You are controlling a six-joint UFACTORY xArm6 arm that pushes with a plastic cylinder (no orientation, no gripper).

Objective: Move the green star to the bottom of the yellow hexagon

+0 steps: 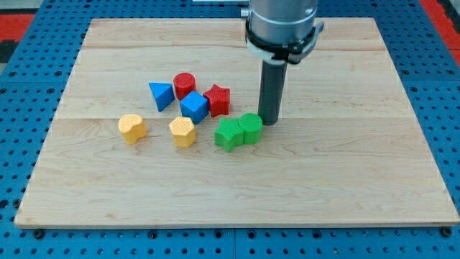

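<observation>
The green star lies near the board's middle, touching a rounded green block on its right. The yellow hexagon sits a short way to the star's left, level with it, with a small gap between them. My tip rests on the board just to the right of the rounded green block, at or very near its upper right edge. The rod rises straight up from there to the grey arm at the view's top.
A blue cube, a red star, a red cylinder and a blue triangle cluster above the hexagon and the green star. A yellow heart lies left of the hexagon. The wooden board sits on a blue pegboard.
</observation>
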